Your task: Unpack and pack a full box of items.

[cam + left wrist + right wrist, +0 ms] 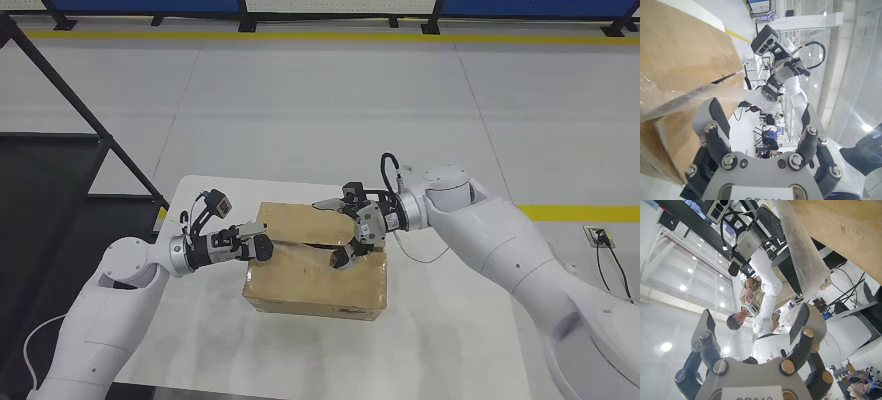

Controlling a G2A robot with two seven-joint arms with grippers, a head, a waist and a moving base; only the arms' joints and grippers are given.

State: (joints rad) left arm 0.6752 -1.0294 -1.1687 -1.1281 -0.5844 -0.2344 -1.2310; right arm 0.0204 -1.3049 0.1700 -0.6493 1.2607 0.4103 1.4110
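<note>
Box (315, 280) on table (440, 330) | your left gripper (255, 246) spread, box 10 o'clock edge | your right gripper (335, 232) spread, over box 1 o'clock | tape (297, 249) spans between them

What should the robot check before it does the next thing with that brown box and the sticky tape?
1. Box flat on the table: ok.
2. Tape fully off the box: not ok, a lifted strip clings to the top.
3. Left gripper open, holding nothing: ok.
4. Right gripper open: ok, but the tape lies against one finger, unclamped.
5. Flaps open: not ok, they lie down.
6. What is inside: cannot tell.
</note>
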